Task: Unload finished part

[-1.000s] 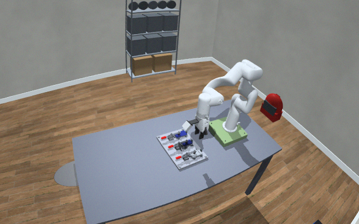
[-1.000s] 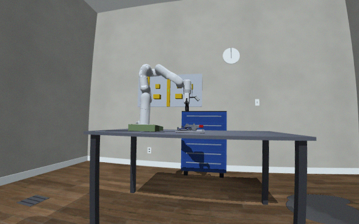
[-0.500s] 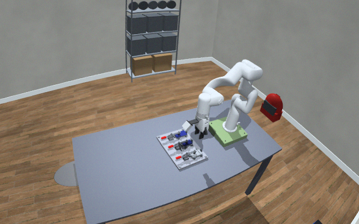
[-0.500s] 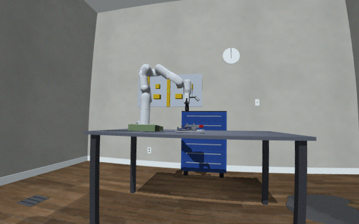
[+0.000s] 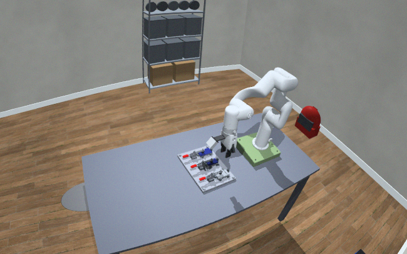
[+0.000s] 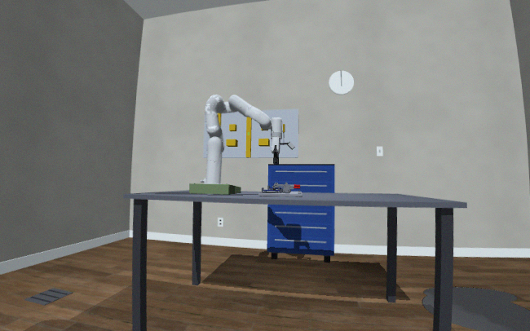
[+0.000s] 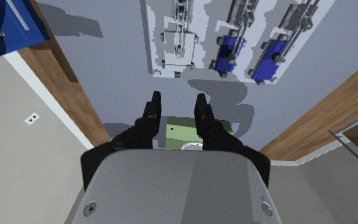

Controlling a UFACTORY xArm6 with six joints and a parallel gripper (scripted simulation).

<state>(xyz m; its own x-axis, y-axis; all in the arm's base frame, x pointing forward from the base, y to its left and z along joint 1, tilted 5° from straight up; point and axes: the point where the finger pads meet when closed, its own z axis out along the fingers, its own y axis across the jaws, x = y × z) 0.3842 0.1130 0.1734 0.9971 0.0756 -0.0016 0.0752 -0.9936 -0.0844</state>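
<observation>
Finished part (image 7: 179, 47) — sat clamped in fixture (image 7: 152, 30) at 12 o'clock on counter (image 7: 115, 65); likely rigid, heavy, slick metal, best pinched across flat sides. Gripper (image 7: 178, 111) hovered half apart, empty.

On the table (image 5: 142, 189) lies one fixture plate (image 5: 185, 161) with three nests. Two hold blue blanks (image 5: 204, 152) (image 5: 211, 162); the third, at one end of the plate, holds one grey part (image 5: 218, 176). Three clamps with red handles (image 5: 185, 156) (image 5: 193, 166) (image 5: 202, 178) line the plate's far side from the base.

One arm (image 5: 271, 85), one gripper (image 7: 177, 107) with two fingers.

Behind the table, one shelf rack (image 5: 143, 47): five dark balls, six dark bins, two cardboard boxes (image 5: 160, 73) (image 5: 183, 70).
</observation>
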